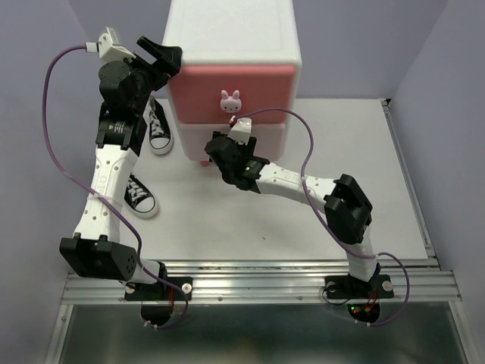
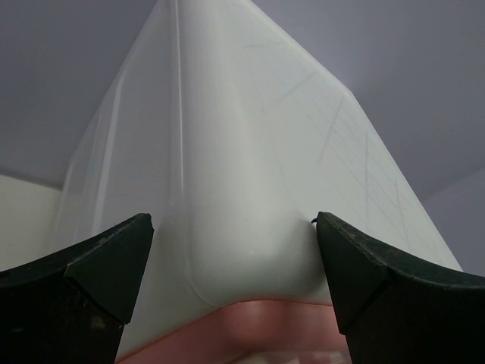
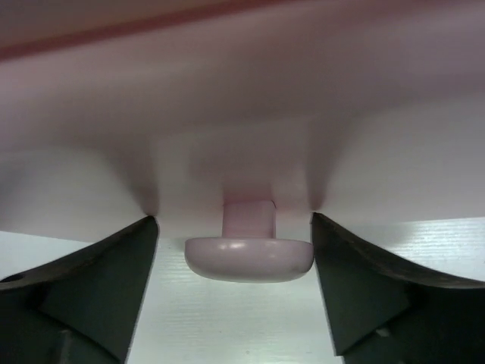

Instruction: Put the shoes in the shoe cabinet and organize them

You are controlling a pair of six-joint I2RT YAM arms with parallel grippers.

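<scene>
Straddling shoe cabinet (image 2: 250,152) corner: left hand (image 2: 233,227) apart | right hand (image 3: 233,220) apart around pink knob (image 3: 248,254)

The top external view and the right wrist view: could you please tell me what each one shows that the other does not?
Only the top external view shows the far black shoe, the near black shoe, the bunny knob and the left claw. Only the right wrist view shows the pink knob between two dark fingers. Both show the shoe cabinet and the open right claw.
</scene>
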